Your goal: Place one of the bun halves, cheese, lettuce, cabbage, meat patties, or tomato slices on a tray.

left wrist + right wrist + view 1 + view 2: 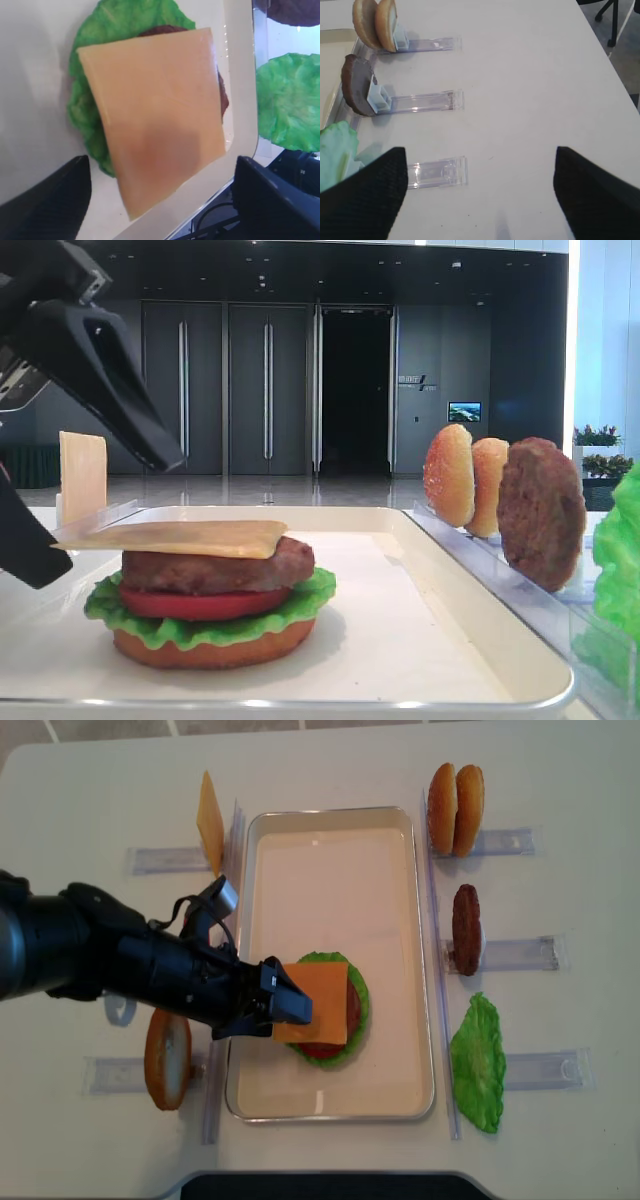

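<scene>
The cream-white tray (pixel 400 870) holds a stack: bun half (pixel 210 648), lettuce (pixel 300 602), tomato slice (pixel 200 603) and meat patty (pixel 220 568). The cheese (pixel 322 1000) lies flat on top of the patty and overhangs it toward the left (pixel 180 537). My left gripper (pixel 290 1007) is open, one finger above and one below the overhanging edge, touching nothing. In the left wrist view the cheese (pixel 155 115) fills the gap ahead of the left gripper (pixel 161 172). My right gripper (pixel 480 167) hangs open and empty over bare table.
Clear racks flank the tray. On the right stand two bun halves (pixel 455 795), a patty (pixel 466 928) and a lettuce leaf (pixel 478 1060). On the left are a second cheese slice (pixel 210 820) and a bun half (pixel 167 1058).
</scene>
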{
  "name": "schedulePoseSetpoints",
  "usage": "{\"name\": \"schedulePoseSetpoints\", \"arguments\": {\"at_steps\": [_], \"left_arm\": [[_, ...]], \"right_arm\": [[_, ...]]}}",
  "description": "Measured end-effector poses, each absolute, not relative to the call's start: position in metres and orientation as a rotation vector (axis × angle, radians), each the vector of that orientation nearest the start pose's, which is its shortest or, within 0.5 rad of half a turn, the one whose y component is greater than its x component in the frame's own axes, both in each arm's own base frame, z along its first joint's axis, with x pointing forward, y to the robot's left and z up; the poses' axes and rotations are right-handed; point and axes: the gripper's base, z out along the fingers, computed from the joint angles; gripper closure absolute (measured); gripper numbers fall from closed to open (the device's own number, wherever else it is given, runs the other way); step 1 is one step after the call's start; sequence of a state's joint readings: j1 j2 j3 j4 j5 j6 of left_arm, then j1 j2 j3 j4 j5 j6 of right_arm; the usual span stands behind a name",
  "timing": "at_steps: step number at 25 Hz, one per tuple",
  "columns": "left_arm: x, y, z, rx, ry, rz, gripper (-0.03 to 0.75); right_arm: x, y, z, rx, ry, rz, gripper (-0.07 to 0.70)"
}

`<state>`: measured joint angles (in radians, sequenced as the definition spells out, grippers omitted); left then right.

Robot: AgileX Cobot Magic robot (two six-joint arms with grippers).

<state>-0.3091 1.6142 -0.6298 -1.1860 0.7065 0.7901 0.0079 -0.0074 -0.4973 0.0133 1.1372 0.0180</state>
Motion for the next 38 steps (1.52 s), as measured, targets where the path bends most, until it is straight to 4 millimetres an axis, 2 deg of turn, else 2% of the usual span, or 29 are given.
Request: {"name": "schedulePoseSetpoints", "arguments": {"at_steps": [4, 9, 13, 17, 24, 32, 38], "left_arm": [[0.231, -0.128, 0.162, 0.211, 2.861, -0.974, 0.024], [0.247, -0.129, 0.183, 0.273, 2.901, -0.887, 0.024], [0.261, -0.126, 0.210, 0.327, 2.871, -0.749, 0.024], [0.276, -0.115, 0.240, 0.346, 2.839, -0.600, 0.024], [0.295, -0.072, 0.267, 0.278, 2.881, -0.314, 0.024], [0.298, -0.010, 0.267, 0.122, 2.956, -0.076, 0.024], [0.293, 0.022, 0.266, 0.005, 3.007, 0.074, 0.024]], "right_arm": [[-0.009, 0.001, 0.270, 0.009, 2.116, 0.032, 0.039], [-0.009, 0.001, 0.270, 0.009, 2.116, 0.032, 0.039], [-0.009, 0.001, 0.270, 0.009, 2.116, 0.032, 0.039], [-0.009, 0.001, 0.270, 0.009, 2.116, 0.032, 0.039], [-0.009, 0.001, 0.270, 0.009, 2.116, 0.032, 0.039], [-0.009, 0.001, 0.270, 0.009, 2.116, 0.032, 0.039], [-0.009, 0.001, 0.270, 0.009, 2.116, 0.032, 0.039]]}}
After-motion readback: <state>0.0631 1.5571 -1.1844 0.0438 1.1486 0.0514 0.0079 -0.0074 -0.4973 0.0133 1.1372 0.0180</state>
